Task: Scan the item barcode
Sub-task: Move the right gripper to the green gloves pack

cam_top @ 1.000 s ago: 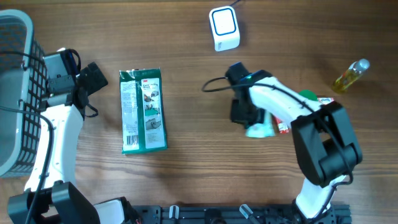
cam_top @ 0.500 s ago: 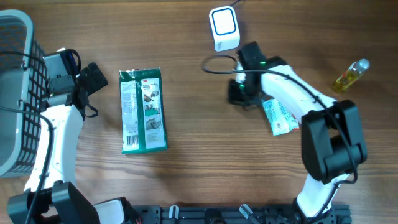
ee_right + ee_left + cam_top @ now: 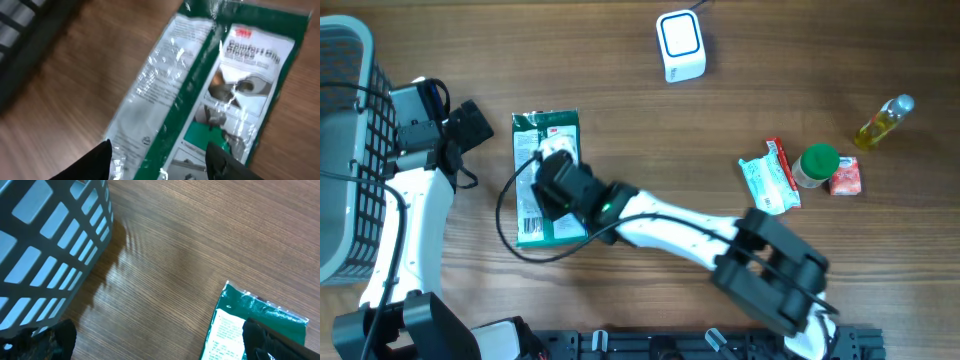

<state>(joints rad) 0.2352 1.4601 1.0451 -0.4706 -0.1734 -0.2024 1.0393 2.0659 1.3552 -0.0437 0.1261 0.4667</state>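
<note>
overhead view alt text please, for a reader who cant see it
The right gripper hangs open over a green packet lying flat, its arm stretched across the wooden table, with the left gripper open beside the packet. A white scanner sits at the top, a grey basket at the left edge, a small bottle at the right.

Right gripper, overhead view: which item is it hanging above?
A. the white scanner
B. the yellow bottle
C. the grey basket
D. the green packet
D: the right gripper is over the green packet with its jaws apart and nothing between them, and the packet's printed face fills the right wrist view.
</note>
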